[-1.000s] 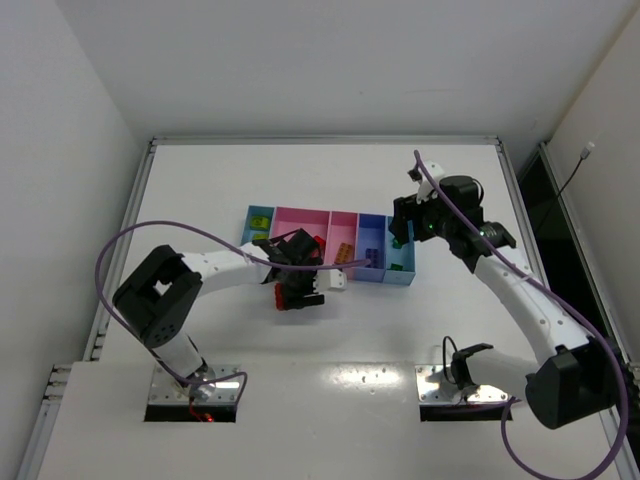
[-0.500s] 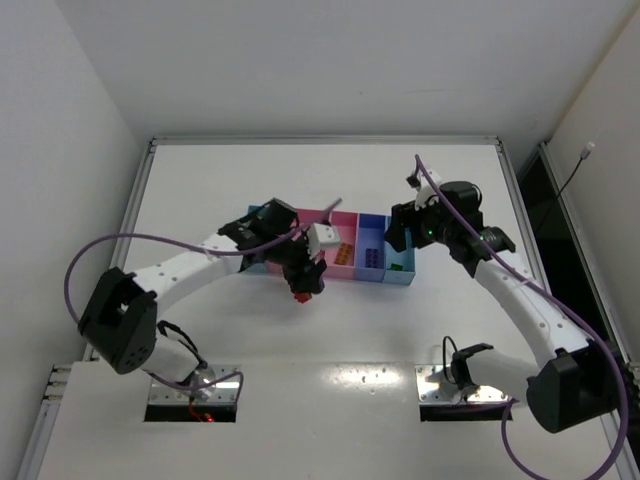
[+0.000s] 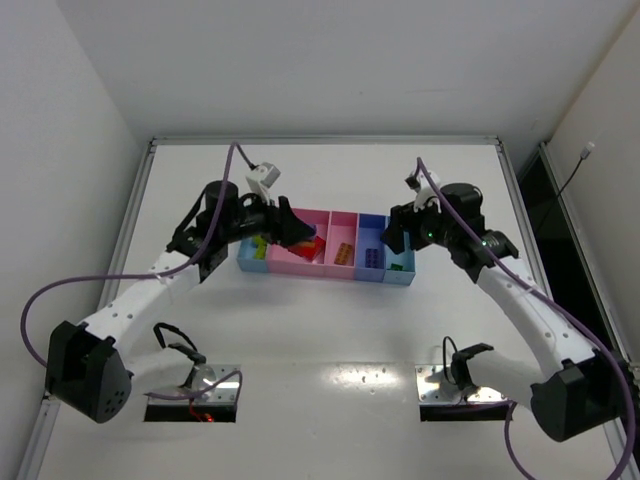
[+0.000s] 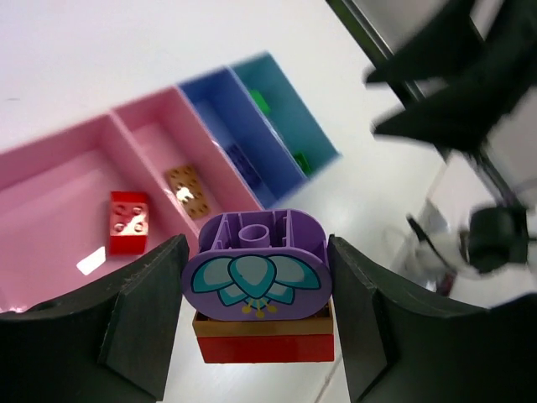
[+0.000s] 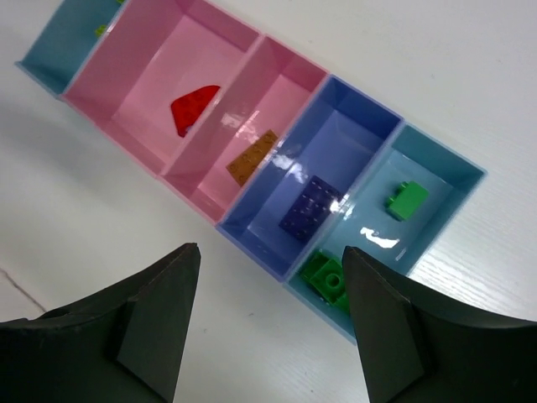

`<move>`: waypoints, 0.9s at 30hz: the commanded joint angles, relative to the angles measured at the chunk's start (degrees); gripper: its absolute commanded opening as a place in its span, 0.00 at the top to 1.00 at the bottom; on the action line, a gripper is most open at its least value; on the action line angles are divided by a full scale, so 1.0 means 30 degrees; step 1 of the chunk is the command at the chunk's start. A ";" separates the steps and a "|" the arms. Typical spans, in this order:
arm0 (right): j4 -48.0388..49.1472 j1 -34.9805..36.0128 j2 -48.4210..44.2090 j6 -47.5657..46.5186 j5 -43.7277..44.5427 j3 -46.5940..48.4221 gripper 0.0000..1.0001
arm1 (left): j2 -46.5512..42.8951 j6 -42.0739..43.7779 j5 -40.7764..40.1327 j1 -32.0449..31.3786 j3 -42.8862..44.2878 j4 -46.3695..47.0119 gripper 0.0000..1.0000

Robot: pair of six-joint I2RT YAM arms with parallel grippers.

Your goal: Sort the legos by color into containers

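Note:
My left gripper (image 4: pixel 256 252) is shut on a small stack of legos (image 4: pixel 256 290): a rounded purple brick with a teal flower print, an orange layer and a red brick. In the top view the left gripper (image 3: pixel 292 230) hangs over the wide pink bin (image 3: pixel 300 270) of the containers. That bin holds a red brick (image 4: pixel 128 222). My right gripper (image 5: pixel 268 256) is open and empty above the near edge of the periwinkle bin (image 5: pixel 361 109). An orange plate (image 5: pixel 252 157), a dark purple plate (image 5: pixel 310 206) and two green bricks (image 5: pixel 407 200) lie in the bins.
The row of bins (image 3: pixel 343 275) sits mid-table. The leftmost light blue bin (image 3: pixel 252 262) holds small lime and yellow pieces. The table's raised rim (image 3: pixel 320 141) runs along the back. Purple cables loop off both arms.
My left arm has swung up and back from the table in front of the bins, carrying the stack over the wide pink bin. The right arm has hardly moved.

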 commanded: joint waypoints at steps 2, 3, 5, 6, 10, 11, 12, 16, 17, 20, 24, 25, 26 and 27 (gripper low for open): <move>0.0963 0.1437 0.0565 0.0329 -0.0147 0.1597 0.29 | -0.0684 -0.2889 -0.5417 0.0312 0.1056 0.0096 1.00; 0.0963 0.1729 0.0800 0.0503 -0.0382 0.2035 0.29 | -0.0684 -0.2889 -0.6237 0.0312 0.1291 -0.0201 1.00; 0.1137 0.2725 0.1239 0.0505 -0.0558 0.2389 0.29 | -0.0481 -0.2889 -0.8844 0.0312 0.2169 -0.0875 1.00; 0.1138 0.3453 0.1415 0.0679 -0.0560 0.2768 0.29 | -0.0479 -0.2715 -1.0390 0.0312 0.2665 -0.1516 1.00; 0.1926 0.4630 0.2470 0.1528 -0.0384 0.3358 0.29 | -0.0303 -0.3414 -1.2222 0.0312 0.3225 -0.2577 1.00; 0.2191 0.5242 0.2704 0.1704 -0.0384 0.3619 0.27 | -0.0303 -0.3416 -1.2483 0.0312 0.3227 -0.2780 1.00; 0.2744 0.5538 0.3257 0.1996 -0.0384 0.3824 0.27 | -0.0303 -0.3619 -1.2659 0.0486 0.3227 -0.2985 1.00; 0.4183 0.6156 0.4868 0.3695 -0.0353 0.4703 0.24 | -0.0479 -0.4058 -1.3247 0.0691 0.3430 -0.3192 1.00; 0.4446 0.6417 0.5135 0.4307 -0.0529 0.5199 0.23 | -0.0479 -0.4264 -1.3247 0.0693 0.3432 -0.3192 1.00; 0.5560 0.6828 0.6217 0.5944 -0.0882 0.6195 0.22 | -0.0479 -0.5435 -1.2868 0.1394 0.3432 -0.3368 1.00; 0.6703 0.7180 0.7448 0.7968 -0.1292 0.7340 0.21 | -0.0479 -0.6870 -1.1407 0.1982 0.3432 -0.3368 1.00; 0.7111 0.7385 0.7684 0.8265 -0.1495 0.7719 0.19 | -0.0479 -0.7105 -1.1198 0.2243 0.3432 -0.3368 1.00; 0.7318 0.7590 0.7919 0.8268 -0.1497 0.7955 0.19 | -0.0479 -0.7485 -1.0790 0.2507 0.3432 -0.3368 1.00; 0.7320 0.7592 0.8356 0.8819 -0.1671 0.8218 0.18 | -0.0479 -0.7691 -1.0612 0.2509 0.3432 -0.3368 1.00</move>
